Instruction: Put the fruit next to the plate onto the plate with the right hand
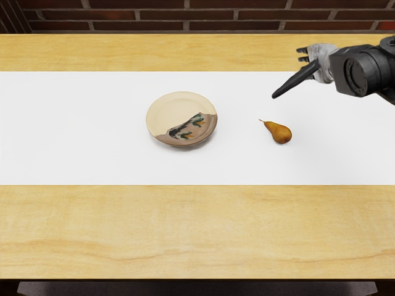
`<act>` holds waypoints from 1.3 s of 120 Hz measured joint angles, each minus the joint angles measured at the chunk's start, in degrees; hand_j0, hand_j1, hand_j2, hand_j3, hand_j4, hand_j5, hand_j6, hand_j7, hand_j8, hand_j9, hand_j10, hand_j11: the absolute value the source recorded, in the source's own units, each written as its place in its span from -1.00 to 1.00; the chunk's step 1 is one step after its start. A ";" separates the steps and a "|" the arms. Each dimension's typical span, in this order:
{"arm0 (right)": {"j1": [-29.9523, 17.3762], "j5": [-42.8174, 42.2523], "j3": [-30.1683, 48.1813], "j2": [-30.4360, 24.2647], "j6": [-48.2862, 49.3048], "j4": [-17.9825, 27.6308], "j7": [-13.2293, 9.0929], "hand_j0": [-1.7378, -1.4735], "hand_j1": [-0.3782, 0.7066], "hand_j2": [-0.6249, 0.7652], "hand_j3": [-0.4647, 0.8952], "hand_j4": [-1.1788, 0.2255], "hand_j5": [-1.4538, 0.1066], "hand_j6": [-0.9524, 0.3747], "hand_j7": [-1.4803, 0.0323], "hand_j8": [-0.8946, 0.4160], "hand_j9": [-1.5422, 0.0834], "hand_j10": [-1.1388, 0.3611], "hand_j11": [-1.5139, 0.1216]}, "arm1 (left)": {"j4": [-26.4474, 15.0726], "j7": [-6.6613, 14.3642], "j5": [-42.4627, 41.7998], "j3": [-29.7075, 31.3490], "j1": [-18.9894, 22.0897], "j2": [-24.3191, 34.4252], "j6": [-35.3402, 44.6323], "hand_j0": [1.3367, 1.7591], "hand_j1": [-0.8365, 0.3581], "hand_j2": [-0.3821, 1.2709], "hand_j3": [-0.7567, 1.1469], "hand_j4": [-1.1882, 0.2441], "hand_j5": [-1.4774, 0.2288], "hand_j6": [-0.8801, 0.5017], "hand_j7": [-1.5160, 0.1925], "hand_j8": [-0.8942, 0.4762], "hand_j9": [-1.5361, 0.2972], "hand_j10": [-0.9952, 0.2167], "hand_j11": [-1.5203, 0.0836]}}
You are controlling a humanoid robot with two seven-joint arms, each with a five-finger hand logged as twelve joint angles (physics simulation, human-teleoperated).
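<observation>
A small brown pear (279, 132) lies on its side on the white runner, stem pointing left, to the right of the plate. The plate (162, 114) is cream with a brown painted band on its lower half and holds nothing. My right hand (302, 71) comes in from the upper right edge and hovers above and behind the pear, well apart from it. Its fingers are spread and hold nothing, one long finger pointing down-left. The left arm does not show.
A white runner (74, 129) crosses the wooden table (185, 234) from left to right. A brick wall (154, 15) stands behind the table's far edge.
</observation>
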 joint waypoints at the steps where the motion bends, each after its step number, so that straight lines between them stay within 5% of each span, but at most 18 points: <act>1: 0.11 -0.09 -0.31 0.21 -0.60 0.05 0.00 -0.40 -0.95 -0.10 -0.32 0.68 0.86 0.44 0.96 0.36 0.90 0.52 0.85 | 0.00 0.00 0.00 0.00 0.00 0.00 0.00 0.52 0.98 -0.54 -0.21 0.66 0.73 0.27 0.77 0.30 0.67 0.64 0.89; 35: 1.60 0.68 -10.38 3.53 -8.98 -0.73 -0.05 -0.40 -0.95 -0.10 -0.32 0.68 0.86 0.43 0.96 0.36 0.90 0.52 0.85 | 0.00 0.00 -0.01 0.00 0.00 0.00 0.00 0.52 0.98 -0.54 -0.21 0.66 0.73 0.27 0.77 0.30 0.67 0.64 0.89; 78: -0.91 1.73 -13.27 15.05 -11.57 -13.91 -0.05 -0.40 -0.91 -0.10 -0.32 0.66 0.84 0.41 0.93 0.34 0.87 0.50 0.83 | 0.00 0.00 -0.01 0.00 0.00 0.00 0.00 0.52 0.98 -0.54 -0.21 0.66 0.73 0.27 0.77 0.30 0.67 0.64 0.89; 156: -3.32 1.54 -17.45 19.65 -12.88 -13.97 0.00 -0.40 -0.70 -0.13 -0.32 0.52 0.68 0.27 0.77 0.19 0.72 0.39 0.70 | 0.00 0.00 0.00 0.01 0.00 0.00 0.00 0.52 0.98 -0.54 -0.20 0.66 0.73 0.27 0.77 0.30 0.67 0.64 0.89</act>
